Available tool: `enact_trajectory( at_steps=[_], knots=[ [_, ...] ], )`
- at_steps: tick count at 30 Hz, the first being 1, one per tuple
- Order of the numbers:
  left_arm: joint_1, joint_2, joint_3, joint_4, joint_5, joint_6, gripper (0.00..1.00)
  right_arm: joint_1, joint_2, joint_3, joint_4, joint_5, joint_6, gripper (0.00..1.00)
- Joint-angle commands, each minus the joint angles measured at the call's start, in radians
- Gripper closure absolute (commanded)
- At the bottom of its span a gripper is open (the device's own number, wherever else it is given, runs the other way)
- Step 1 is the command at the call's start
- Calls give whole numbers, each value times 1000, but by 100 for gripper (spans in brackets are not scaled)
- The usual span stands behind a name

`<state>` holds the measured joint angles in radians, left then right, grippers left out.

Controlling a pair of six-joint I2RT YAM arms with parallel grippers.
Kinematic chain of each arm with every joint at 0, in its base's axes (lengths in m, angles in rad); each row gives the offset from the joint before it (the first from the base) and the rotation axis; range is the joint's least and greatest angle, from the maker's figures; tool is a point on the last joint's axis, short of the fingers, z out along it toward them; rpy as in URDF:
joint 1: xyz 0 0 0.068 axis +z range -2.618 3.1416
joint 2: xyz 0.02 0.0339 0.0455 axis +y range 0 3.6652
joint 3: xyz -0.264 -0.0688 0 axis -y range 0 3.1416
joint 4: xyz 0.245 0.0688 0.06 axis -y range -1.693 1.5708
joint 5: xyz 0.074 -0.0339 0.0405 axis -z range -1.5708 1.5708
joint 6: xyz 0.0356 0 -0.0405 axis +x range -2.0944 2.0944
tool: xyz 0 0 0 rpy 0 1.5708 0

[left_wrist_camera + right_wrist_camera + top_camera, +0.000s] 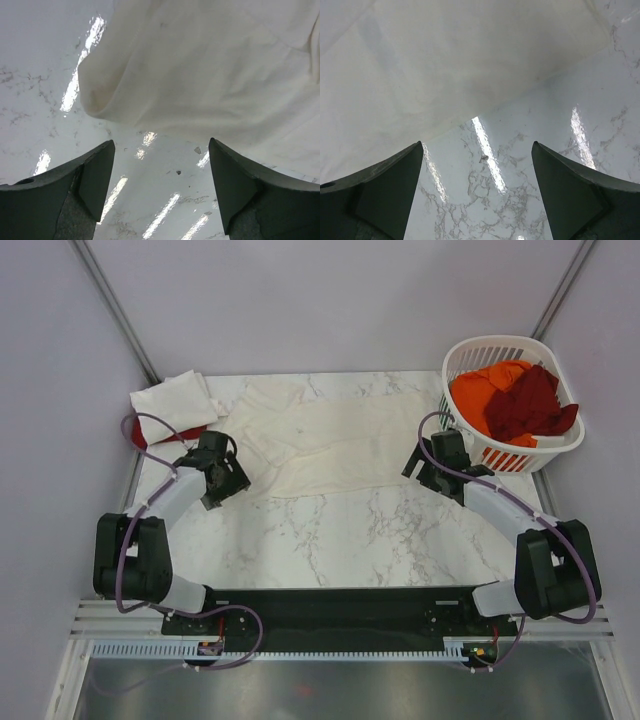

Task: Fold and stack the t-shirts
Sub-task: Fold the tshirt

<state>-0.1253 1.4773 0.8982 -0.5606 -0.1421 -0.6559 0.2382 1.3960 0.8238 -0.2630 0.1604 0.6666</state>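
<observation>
While one cream t-shirt [330, 435] is spread on the marble table [340, 540] between grey walls [300, 300], the left gripper [160, 187] and right gripper [477, 192] are held wide open, empty, at its near corners, one basket [497, 341] at its right.

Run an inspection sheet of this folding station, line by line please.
Surface: marble table, glossy, with a few tiny specks seen in the wrist views.
Job's things: cream t-shirt spread flat; folded white shirt at far left with red fabric beneath; white basket at far right holding an orange garment and a dark red garment.
Clutter: nothing seen.
Grippers: left gripper and right gripper both open, empty, at the cream shirt's near edge.
Cables: purple cables looped along both arms.
Surroundings: pale walls, metal struts.
</observation>
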Motion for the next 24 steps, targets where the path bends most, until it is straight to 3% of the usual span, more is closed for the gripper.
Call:
enact_trajectory(
  at_steps=[1,5,13,15,16,17,18,19,20,24],
  knots=[
    [16,-55,4,64,-114,-12,16,1,-29,-21,30,7,-32,2],
    [120,-2,7,64,-41,10,17,0,-17,-22,28,1,-38,2],
    [124,101,-10,142,33,4,22,0,21,-5,30,27,-44,2],
    [124,113,-13,165,33,7,28,0,32,-6,36,30,-45,2],
    [124,126,-12,169,15,7,33,0,41,-8,38,40,-44,2],
    [124,130,-12,172,3,10,48,0,44,-9,41,47,-47,2],
    [124,135,-10,174,-11,16,65,0,49,-11,39,53,-48,2],
    [124,143,-8,177,-30,19,93,-2,54,-12,39,65,-48,2],
    [124,141,-7,176,-36,21,98,-2,55,-14,39,70,-48,2],
    [180,66,-51,133,-98,-7,98,0,64,-25,36,73,-50,2]
  ],
)
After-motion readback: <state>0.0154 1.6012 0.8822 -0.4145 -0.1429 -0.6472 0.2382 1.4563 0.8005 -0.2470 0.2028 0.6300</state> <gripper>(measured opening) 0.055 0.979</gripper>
